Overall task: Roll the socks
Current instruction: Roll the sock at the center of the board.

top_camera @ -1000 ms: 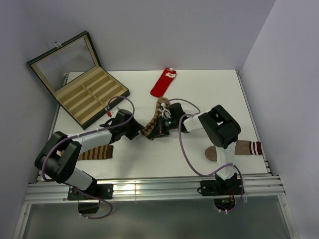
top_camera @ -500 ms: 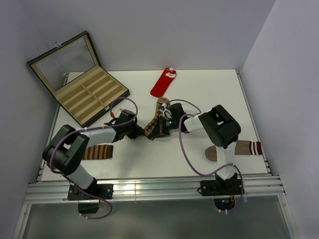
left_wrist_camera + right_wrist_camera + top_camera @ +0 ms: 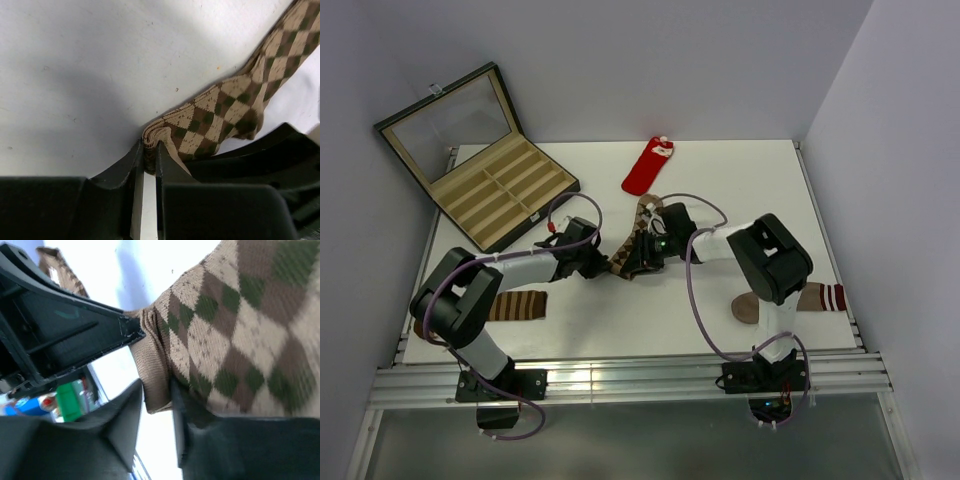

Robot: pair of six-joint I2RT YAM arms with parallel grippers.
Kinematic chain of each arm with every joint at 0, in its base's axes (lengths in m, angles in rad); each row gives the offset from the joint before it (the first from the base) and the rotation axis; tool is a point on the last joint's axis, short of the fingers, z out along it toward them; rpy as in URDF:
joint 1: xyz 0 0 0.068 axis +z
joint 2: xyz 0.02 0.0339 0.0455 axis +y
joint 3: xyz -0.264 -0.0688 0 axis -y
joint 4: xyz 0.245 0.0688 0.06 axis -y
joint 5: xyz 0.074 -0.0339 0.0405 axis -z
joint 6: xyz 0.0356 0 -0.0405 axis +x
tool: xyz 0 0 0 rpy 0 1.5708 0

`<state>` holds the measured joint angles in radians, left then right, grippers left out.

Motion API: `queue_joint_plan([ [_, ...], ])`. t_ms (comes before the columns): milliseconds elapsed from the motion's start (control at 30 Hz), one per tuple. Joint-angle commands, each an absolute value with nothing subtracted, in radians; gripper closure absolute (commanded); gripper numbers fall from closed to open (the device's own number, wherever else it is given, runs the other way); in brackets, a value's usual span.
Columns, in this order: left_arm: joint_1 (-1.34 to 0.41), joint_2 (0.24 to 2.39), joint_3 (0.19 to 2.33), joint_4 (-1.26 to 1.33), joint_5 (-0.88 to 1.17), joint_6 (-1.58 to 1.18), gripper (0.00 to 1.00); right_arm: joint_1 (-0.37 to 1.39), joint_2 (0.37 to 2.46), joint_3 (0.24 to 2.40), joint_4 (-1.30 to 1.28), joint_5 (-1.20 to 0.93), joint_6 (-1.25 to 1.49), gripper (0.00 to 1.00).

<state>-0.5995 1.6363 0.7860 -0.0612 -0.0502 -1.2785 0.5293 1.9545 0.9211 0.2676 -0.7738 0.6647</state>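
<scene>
The argyle sock [image 3: 642, 222] lies mid-table, its near end lifted and bunched between both grippers. My left gripper [image 3: 607, 263] is shut on that end's folded edge; in the left wrist view [image 3: 149, 152] the fabric sits pinched between the fingertips, and the sock [image 3: 225, 110] runs off to the upper right. My right gripper [image 3: 636, 258] faces it from the right, opening around the sock's plain tan cuff [image 3: 156, 375], with the diamond pattern [image 3: 240, 330] filling that view. The red sock with a white cuff [image 3: 648, 167] lies flat at the table's far middle, untouched.
An open compartment box with a glass lid [image 3: 485, 175] stands at the far left. A brown-and-cream striped sock [image 3: 516, 305] lies near the left arm. A tan-brown sock [image 3: 800, 298] with a red-and-white striped cuff lies at the right, partly under the right arm.
My left gripper has slid right to the sock's near end and closed on it. The right gripper has shifted slightly farther, and the sock's end is more bunched.
</scene>
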Motion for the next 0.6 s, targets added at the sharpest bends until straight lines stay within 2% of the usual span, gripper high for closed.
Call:
queue_joint_plan([
  [0, -0.614, 1.657, 0.811, -0.138, -0.061, -1.236, 1.00, 0.517, 1.843, 0.965, 0.120, -0.626, 0.555, 0.59],
  [233, -0.617, 1.660, 0.824, -0.149, -0.067, -1.215, 1.00, 0.505, 1.764, 1.041, -0.024, -0.401, 0.485, 0.59],
  [567, -0.617, 1.677, 0.867, -0.182, -0.049, -1.154, 1.00, 0.486, 1.947, 1.166, -0.078, -0.293, 0.463, 0.66],
])
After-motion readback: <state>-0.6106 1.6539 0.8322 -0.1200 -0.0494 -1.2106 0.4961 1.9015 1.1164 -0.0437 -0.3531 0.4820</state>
